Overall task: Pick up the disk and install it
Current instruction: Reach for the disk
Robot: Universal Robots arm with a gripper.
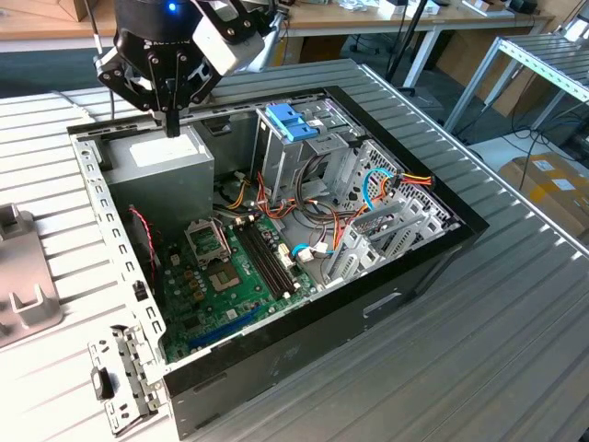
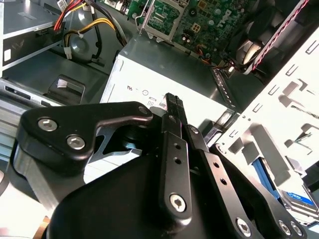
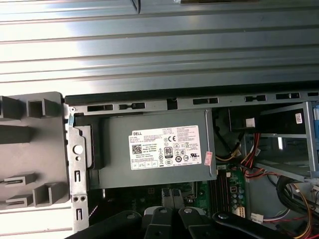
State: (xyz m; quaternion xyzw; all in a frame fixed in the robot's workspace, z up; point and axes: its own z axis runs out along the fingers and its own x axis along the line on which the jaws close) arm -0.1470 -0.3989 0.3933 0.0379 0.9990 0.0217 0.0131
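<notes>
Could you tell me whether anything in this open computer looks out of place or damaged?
Nothing looks damaged or spilled. The computer case lies open, with loose cables sprawled between the motherboard and the drive cage. The gripper, shut and empty, hangs over the power supply.

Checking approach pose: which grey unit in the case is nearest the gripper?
The white-labelled power supply box, directly under the gripper; the drive cage stands further to the exterior view's right.

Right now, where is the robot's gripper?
In the exterior view, the gripper hangs over the grey power supply box inside the open computer case, to the exterior view's left of the drive cage.
</notes>
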